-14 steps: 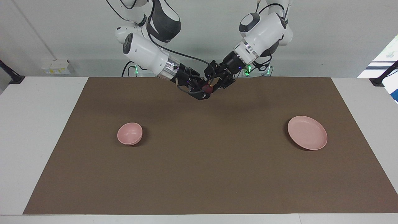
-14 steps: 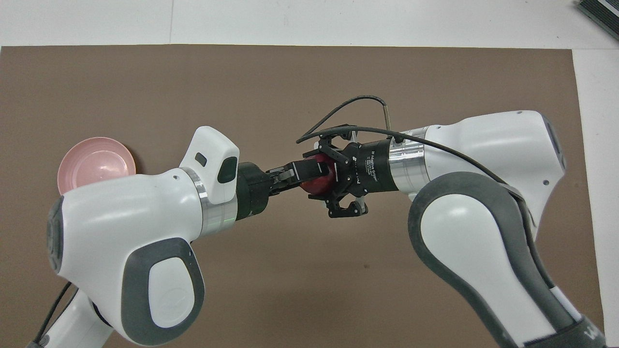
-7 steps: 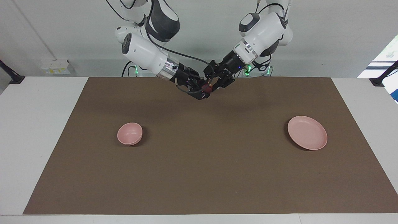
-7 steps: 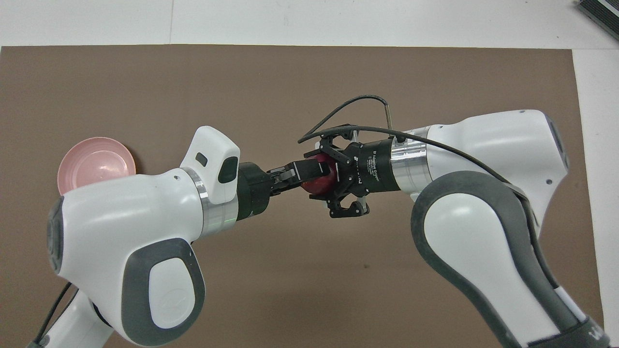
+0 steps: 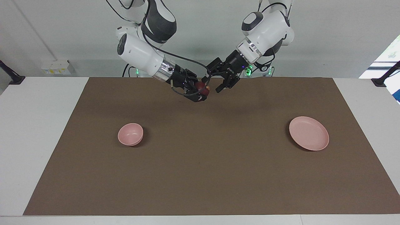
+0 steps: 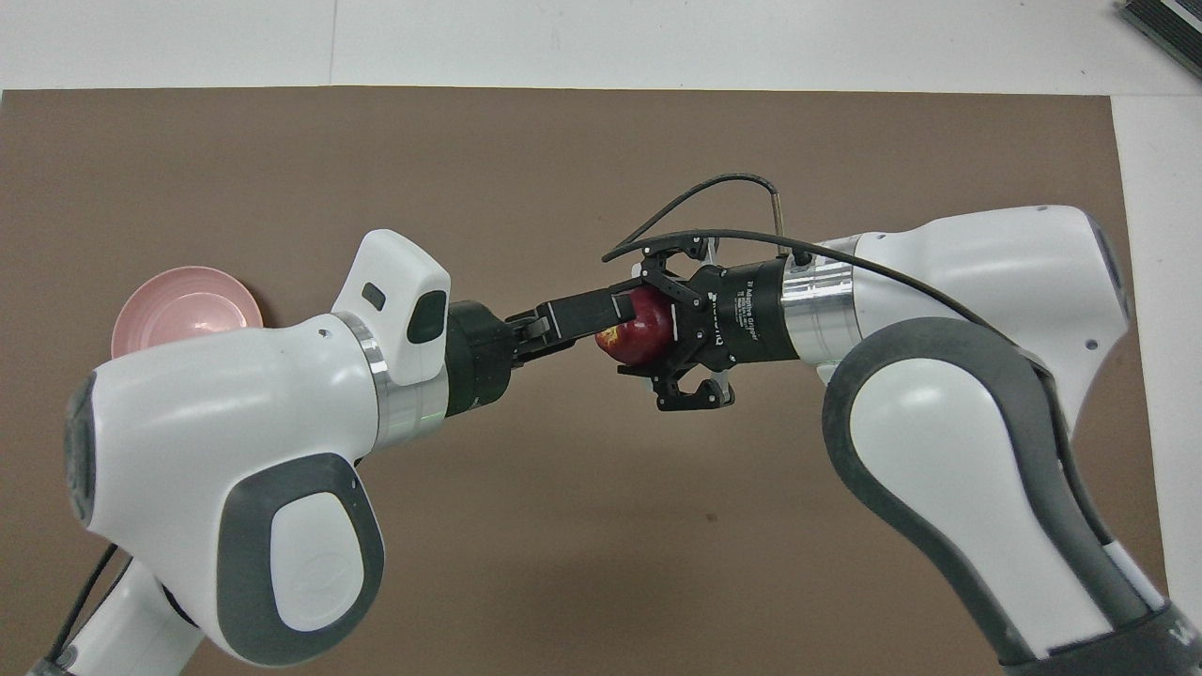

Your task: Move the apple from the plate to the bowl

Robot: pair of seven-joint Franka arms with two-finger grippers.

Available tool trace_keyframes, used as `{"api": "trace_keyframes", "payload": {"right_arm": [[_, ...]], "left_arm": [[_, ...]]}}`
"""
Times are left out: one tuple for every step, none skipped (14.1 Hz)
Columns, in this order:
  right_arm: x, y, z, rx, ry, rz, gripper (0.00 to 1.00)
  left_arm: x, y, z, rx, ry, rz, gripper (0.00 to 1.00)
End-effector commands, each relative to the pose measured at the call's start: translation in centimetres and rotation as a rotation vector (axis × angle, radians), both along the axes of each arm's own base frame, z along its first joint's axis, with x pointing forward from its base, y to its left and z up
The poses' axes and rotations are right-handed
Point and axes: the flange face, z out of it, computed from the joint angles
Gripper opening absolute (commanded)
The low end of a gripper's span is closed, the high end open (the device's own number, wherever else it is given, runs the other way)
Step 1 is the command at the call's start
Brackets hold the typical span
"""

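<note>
You've got one apple (image 5: 203, 89), one plate (image 5: 308, 133) and one bowl (image 5: 130, 134) here, so three loose items total, one of each kind. Two dishes are pink. Then two arms, each with one gripper: the left gripper (image 5: 221, 83) and the right gripper (image 5: 200, 92). All of it sits over one brown mat (image 5: 200, 175) on one white table (image 5: 34, 131).

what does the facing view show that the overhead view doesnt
Only facing: the bowl, and a gap between the open left gripper and the apple. Only overhead: white lettering on the body of the right gripper. Both: the plate, and the right gripper shut on the apple above the brown mat.
</note>
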Motion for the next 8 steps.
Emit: {"api": "trace_keyframes", "payload": {"right_arm": [[-0.3, -0.2, 0.5, 0.013, 0.026, -0.009, 0.00], [-0.3, -0.2, 0.5, 0.013, 0.026, -0.009, 0.00], [-0.3, -0.3, 0.5, 0.009, 0.027, -0.006, 0.00], [-0.2, -0.9, 0.5, -0.002, 0.023, -0.004, 0.00], [0.1, -2.5, 0.7, -0.036, 0.014, 0.015, 0.00], [0.0, -4.0, 1.0, -0.096, 0.000, 0.062, 0.00], [-0.1, -5.9, 1.3, -0.163, -0.025, 0.124, 0.00], [-0.2, -7.6, 1.7, -0.216, -0.046, 0.189, 0.00]], "left_arm": [[1.8, 2.6, -0.3, 0.052, 0.008, 0.003, 1.00], [1.9, 3.2, -0.7, 0.092, 0.026, -0.023, 1.00], [2.3, 4.4, -1.2, 0.139, 0.041, -0.040, 1.00], [2.7, 5.8, -1.7, 0.191, 0.059, -0.055, 1.00], [2.8, 6.8, -2.2, 0.253, 0.078, -0.084, 1.00], [3.0, 8.3, -2.7, 0.325, 0.097, -0.105, 1.00], [3.2, 10.1, -3.2, 0.408, 0.117, -0.130, 1.00], [3.2, 11.3, -3.4, 0.478, 0.129, -0.152, 1.00]]}}
